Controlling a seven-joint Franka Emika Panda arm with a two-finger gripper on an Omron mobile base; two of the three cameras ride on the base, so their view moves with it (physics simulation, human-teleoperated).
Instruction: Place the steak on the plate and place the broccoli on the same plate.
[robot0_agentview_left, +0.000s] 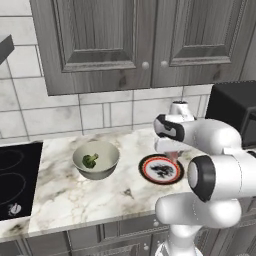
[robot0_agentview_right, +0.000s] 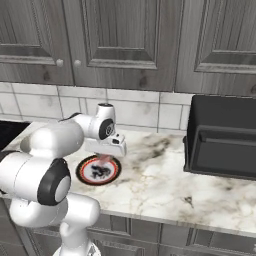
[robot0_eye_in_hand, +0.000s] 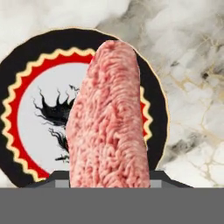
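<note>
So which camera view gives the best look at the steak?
The hand view: the steak stands large in front of the plate, its grainy pink surface clear. In the left base view only a small pink bit shows under the tool, and in the right base view a faint pink patch.

Broccoli (robot0_agentview_left: 90, 160) in bowl (robot0_agentview_left: 96, 170) left of plate (robot0_agentview_left: 160, 169)

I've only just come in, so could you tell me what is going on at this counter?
The robot arm is holding the steak in its gripper just above the plate on the marble counter. The meat hangs over the plate and has not yet been set down. The broccoli sits in the grey bowl to the left of the plate, untouched. A black stovetop lies further left.
</note>
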